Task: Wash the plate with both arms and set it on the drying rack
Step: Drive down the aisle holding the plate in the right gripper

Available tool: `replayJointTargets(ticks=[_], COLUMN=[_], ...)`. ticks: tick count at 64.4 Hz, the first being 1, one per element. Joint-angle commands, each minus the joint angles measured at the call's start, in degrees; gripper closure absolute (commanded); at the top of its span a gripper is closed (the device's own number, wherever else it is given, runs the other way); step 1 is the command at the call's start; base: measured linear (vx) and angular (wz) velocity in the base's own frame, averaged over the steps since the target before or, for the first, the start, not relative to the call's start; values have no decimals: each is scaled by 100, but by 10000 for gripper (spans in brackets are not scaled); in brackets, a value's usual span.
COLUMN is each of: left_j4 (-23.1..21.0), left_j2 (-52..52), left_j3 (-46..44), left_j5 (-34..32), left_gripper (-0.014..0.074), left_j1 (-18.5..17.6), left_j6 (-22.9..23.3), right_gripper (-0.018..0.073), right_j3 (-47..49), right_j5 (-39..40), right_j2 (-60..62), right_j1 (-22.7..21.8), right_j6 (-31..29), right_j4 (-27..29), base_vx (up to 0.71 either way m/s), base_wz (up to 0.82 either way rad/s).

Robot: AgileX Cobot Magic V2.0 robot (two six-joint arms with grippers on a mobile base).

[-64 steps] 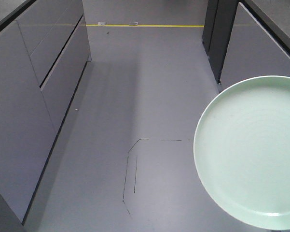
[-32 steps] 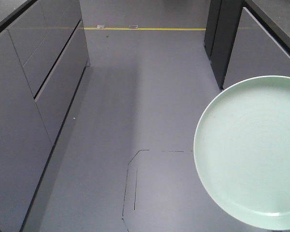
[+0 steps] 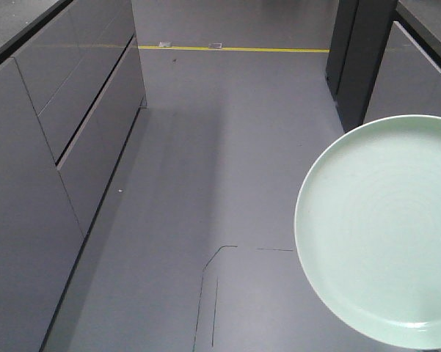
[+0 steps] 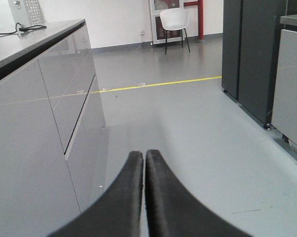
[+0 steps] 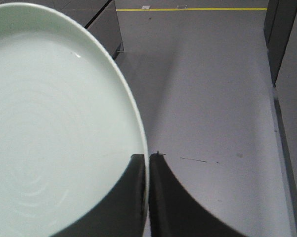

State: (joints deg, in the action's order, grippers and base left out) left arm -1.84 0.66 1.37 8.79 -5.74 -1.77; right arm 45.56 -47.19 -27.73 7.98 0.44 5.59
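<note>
Plate (image 3: 378, 235) is hanging over grey floor (image 3: 227, 147) | right gripper (image 5: 147, 158) is pinching its rim | left gripper (image 4: 144, 154) is sitting closed, empty | cabinets (image 3: 51, 147) are lining left side, yellow line (image 3: 235, 49) is crossing floor

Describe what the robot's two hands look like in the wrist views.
The left hand shows two matte black fingers, broad at the base and curving to narrow rounded tips. The right hand has the same black, tapering pair. No cables, markings or arm links are in view.
</note>
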Motion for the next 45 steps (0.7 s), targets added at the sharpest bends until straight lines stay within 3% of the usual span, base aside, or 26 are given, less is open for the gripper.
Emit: replayJointTargets(ticks=[1,45], left_j4=[-23,-23], left_j2=[85,85], left_j3=[162,162], left_j5=[-425,-425], left_gripper=[593,593], left_j1=[5,5], left_j6=[58,58], right_gripper=[563,563], right_j3=[144,144], right_j5=[432,432], right_j2=[-40,-40], right_j1=[-24,-24], right_j6=[-44,-44], right_j4=[5,5], base_vx=[21,21], base_wz=[8,6])
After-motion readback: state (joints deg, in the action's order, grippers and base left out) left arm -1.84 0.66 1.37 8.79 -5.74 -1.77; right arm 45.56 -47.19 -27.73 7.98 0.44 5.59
